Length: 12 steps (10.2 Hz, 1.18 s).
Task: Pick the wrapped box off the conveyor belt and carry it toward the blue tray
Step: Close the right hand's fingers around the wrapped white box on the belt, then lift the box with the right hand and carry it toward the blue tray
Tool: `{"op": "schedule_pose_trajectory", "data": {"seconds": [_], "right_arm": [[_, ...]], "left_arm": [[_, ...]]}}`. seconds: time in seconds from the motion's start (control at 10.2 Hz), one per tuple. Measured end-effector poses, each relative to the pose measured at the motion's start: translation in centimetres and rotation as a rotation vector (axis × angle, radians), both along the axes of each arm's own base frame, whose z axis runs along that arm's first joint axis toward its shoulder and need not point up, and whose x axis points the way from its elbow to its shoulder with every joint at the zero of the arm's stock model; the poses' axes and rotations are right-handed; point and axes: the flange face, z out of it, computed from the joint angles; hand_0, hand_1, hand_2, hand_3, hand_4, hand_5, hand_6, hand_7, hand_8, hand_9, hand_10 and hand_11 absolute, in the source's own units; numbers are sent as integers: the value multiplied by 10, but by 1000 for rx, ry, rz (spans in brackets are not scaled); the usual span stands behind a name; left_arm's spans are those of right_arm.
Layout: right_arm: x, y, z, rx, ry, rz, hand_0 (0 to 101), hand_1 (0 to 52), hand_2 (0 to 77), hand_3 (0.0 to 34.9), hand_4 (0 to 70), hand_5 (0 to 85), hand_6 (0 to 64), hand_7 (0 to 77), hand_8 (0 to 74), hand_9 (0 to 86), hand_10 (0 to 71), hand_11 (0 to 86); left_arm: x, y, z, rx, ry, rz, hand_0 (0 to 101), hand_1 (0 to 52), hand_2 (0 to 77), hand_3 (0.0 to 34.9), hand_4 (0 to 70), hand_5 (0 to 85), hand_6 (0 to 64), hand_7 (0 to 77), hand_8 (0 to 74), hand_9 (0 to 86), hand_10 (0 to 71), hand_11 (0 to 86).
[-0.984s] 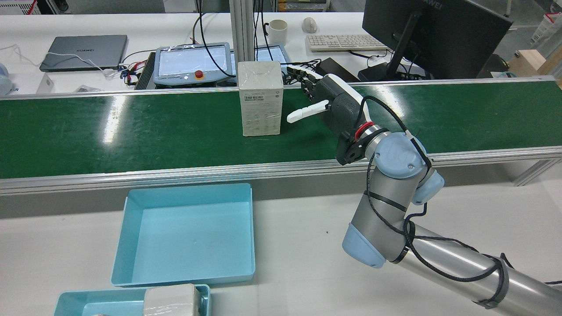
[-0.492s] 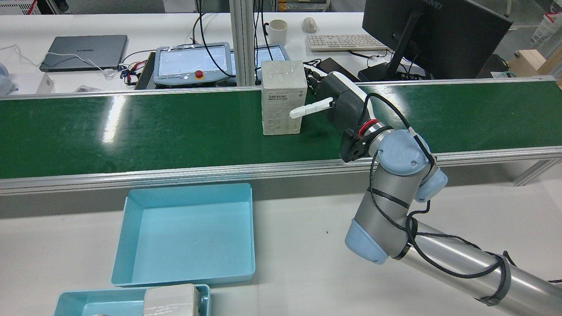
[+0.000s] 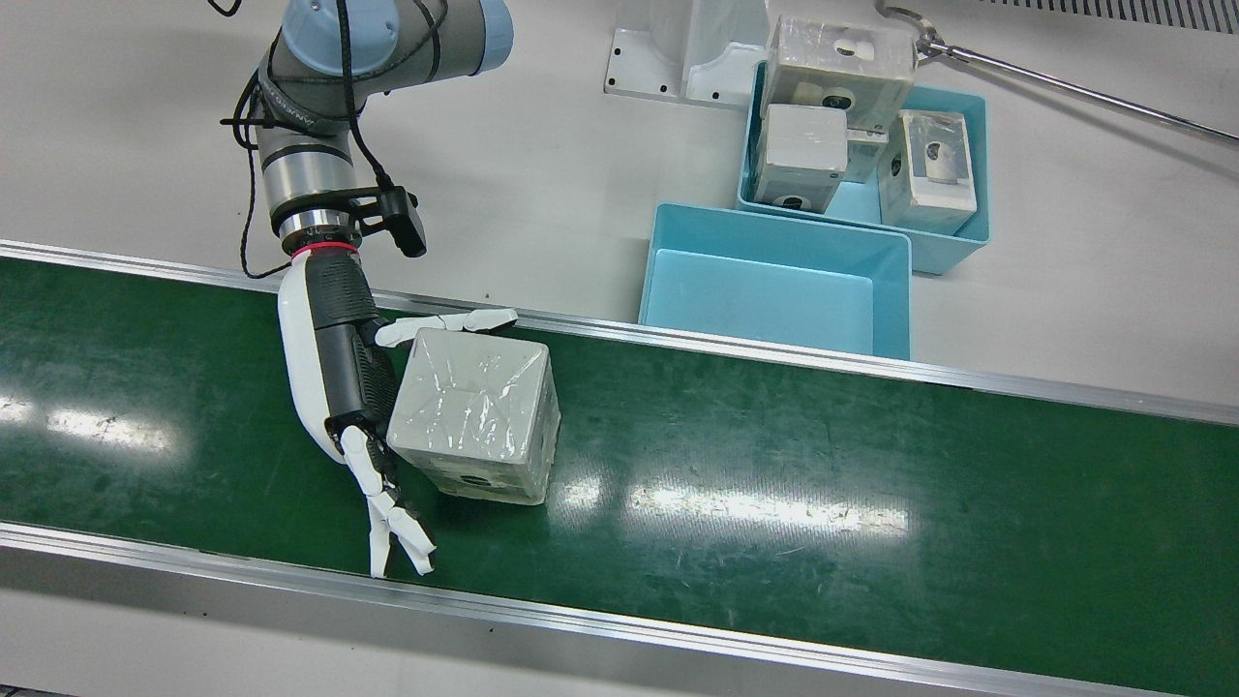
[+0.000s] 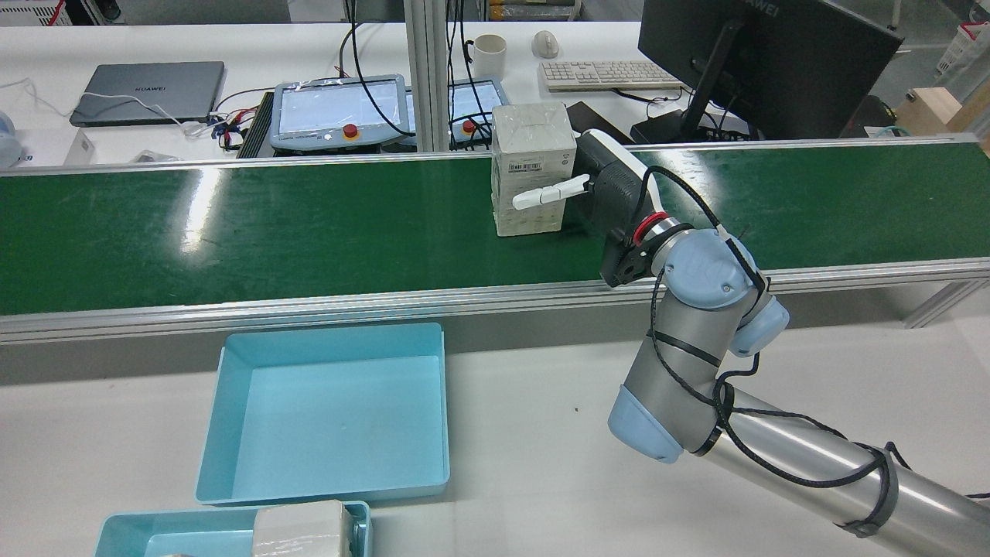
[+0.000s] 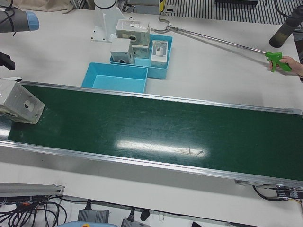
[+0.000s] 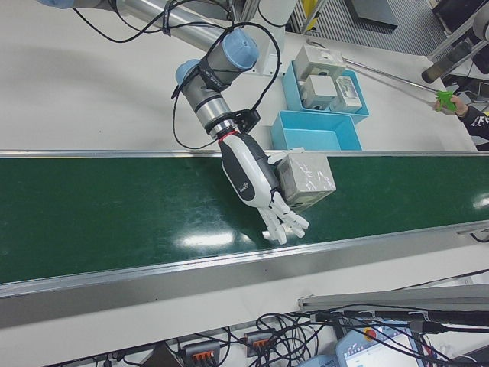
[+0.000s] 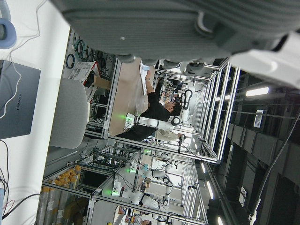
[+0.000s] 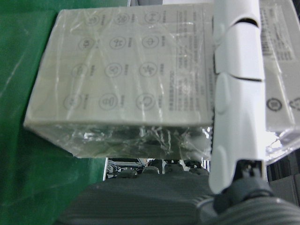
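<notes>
The wrapped box (image 3: 474, 416) is pale grey in clear film and stands on the green conveyor belt (image 3: 774, 465). My right hand (image 3: 339, 368) is open beside it, palm against the box's side. The thumb (image 3: 455, 322) lies along the face nearest the trays, and the other fingers (image 3: 387, 523) stretch straight past its far edge, not curled. The rear view shows the box (image 4: 534, 166) against the hand (image 4: 607, 182). The right hand view is filled by the box (image 8: 126, 70). The empty blue tray (image 3: 779, 218) sits on the white table beside the belt. The left hand view shows the left hand's dark palm (image 7: 154, 28) at the top and the lab beyond.
A second blue tray (image 3: 958, 247) behind the empty one holds several wrapped boxes. The belt has aluminium side rails (image 3: 678, 339). Beyond the belt in the rear view are teach pendants (image 4: 340, 112) and a monitor (image 4: 766, 62). A person holds a green grabber (image 5: 274, 59).
The box has travelled to the right in the rear view, from just off my right hand's fingertips to against its palm. The hand shifted slightly right.
</notes>
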Motion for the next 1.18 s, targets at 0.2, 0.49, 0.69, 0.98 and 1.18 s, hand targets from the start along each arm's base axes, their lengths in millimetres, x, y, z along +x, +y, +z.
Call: {"op": "schedule_pose_trajectory", "data": {"seconds": [0.2, 0.49, 0.69, 0.98, 1.18], "right_arm": [[2, -2, 3, -8, 7, 6, 490, 175, 87, 0, 65, 153, 22, 44, 0, 11, 0, 5], [17, -10, 1, -13, 12, 31, 517, 207, 196, 1, 142, 262, 104, 142, 0, 11, 0, 5], [24, -11, -12, -13, 11, 37, 509, 185, 251, 2, 213, 431, 278, 316, 0, 344, 158, 142], [29, -3, -80, 37, -31, 15, 524, 169, 262, 9, 235, 453, 333, 322, 240, 540, 327, 365], [13, 15, -134, 75, -66, -35, 497, 93, 305, 0, 245, 458, 344, 322, 256, 551, 333, 371]], "left_arm": [[0, 0, 0, 0, 0, 0, 0, 0, 11, 0, 0, 11, 5, 5, 5, 5, 5, 5], [0, 0, 0, 0, 0, 0, 0, 0, 5, 0, 0, 11, 5, 5, 5, 5, 5, 5], [0, 0, 0, 0, 0, 0, 0, 0, 11, 0, 0, 11, 5, 5, 5, 5, 5, 5], [0, 0, 0, 0, 0, 0, 0, 0, 5, 0, 0, 11, 5, 5, 5, 5, 5, 5], [0, 0, 0, 0, 0, 0, 0, 0, 5, 0, 0, 11, 5, 5, 5, 5, 5, 5]]}}
